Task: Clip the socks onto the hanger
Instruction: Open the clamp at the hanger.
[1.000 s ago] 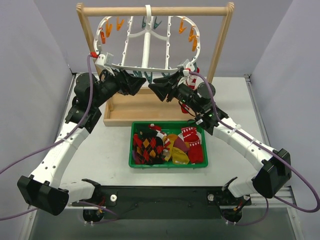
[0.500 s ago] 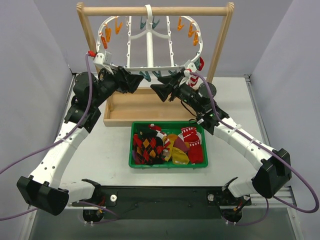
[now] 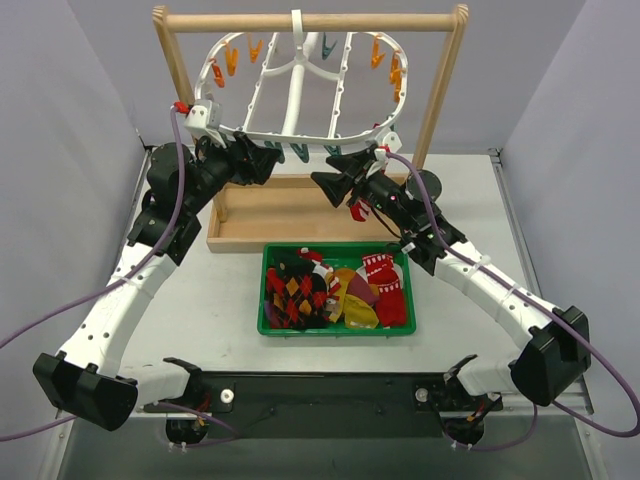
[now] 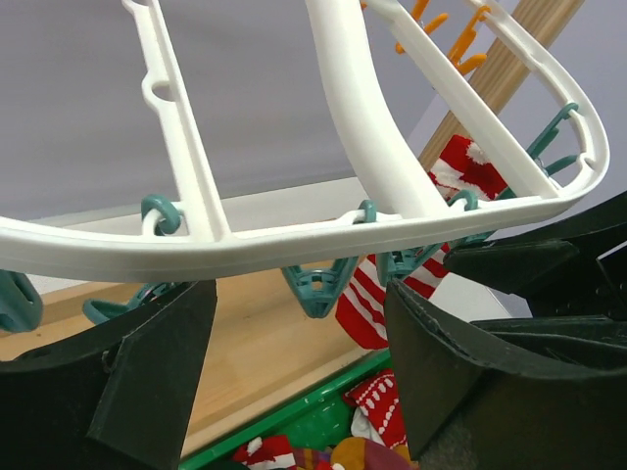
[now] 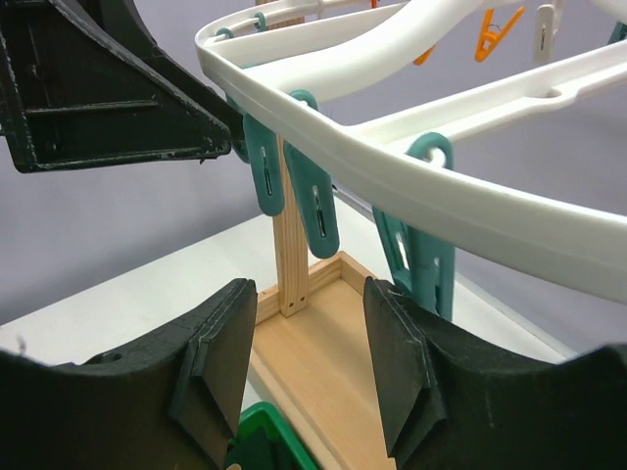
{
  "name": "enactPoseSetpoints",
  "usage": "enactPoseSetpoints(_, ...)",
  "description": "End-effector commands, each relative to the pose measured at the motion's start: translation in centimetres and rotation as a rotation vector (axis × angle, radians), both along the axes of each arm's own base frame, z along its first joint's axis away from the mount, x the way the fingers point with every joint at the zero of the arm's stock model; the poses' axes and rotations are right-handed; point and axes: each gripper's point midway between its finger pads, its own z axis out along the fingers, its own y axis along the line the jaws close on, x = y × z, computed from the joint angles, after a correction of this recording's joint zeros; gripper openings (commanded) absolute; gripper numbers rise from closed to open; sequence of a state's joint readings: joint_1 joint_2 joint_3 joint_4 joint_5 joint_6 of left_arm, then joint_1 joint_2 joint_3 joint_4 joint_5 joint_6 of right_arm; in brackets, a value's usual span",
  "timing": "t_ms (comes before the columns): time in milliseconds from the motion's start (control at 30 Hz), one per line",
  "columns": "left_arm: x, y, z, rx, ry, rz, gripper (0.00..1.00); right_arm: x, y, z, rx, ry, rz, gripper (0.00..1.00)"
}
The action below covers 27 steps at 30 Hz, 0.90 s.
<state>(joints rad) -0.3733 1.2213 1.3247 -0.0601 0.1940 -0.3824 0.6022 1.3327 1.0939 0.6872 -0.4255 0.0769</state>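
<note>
Two grippers: both sit at the near rim of the hanger [image 3: 295, 100], one on each side, pointing toward each other.
Left gripper [image 3: 262, 160]: fingers spread wide, pinching nothing; the white rim runs just above them.
Right gripper [image 3: 330, 172]: fingers apart and empty, below the rim, with teal clips [image 5: 313, 201] dangling just beyond.
Hanger: hooked on the top bar of the wooden rack [image 3: 310, 20] at far centre, tilted.
Socks [image 3: 330, 290]: heaped in the green bin [image 3: 335, 329] at near centre of the table [image 3: 220, 290], well apart from both grippers.
Striped sock [image 4: 361, 304]: hangs under the rim beyond the left gripper; whether a clip holds it cannot be told.
</note>
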Motion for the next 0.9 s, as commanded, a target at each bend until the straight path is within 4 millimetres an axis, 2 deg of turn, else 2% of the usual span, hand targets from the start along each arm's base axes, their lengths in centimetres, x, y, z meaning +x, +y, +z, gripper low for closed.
enactPoseSetpoints(0,-1.1,0.2,3.4,-0.031,-0.073,-0.008,0.78,-0.3,-0.4,4.0,0.061,-0.123,0.003,0.49)
enactPoseSetpoints(333,-1.5,-0.4,3.3,-0.039,-0.074,-0.049,0.76,0.6,1.2,5.1,0.109,-0.15,0.017,0.53)
enactPoseSetpoints(467,-1.7,-0.4,3.0,-0.028,-0.07,-0.053,0.73,0.5,1.3,5.1,0.097,-0.159,0.011,0.53)
enactPoseSetpoints(600,-2.8,0.0,3.6,-0.02,-0.09,-0.059,0.71,0.1,1.2,5.0,0.088,-0.159,0.017,0.53)
enactPoseSetpoints(767,-4.5,-0.4,3.9,-0.03,-0.088,-0.118,0.83,-0.2,1.2,4.6,0.072,-0.151,0.031,0.5)
enactPoseSetpoints(867,-7.0,-1.8,5.0,-0.047,-0.12,-0.255,0.93,-0.3,1.3,4.5,0.071,-0.146,0.038,0.48)
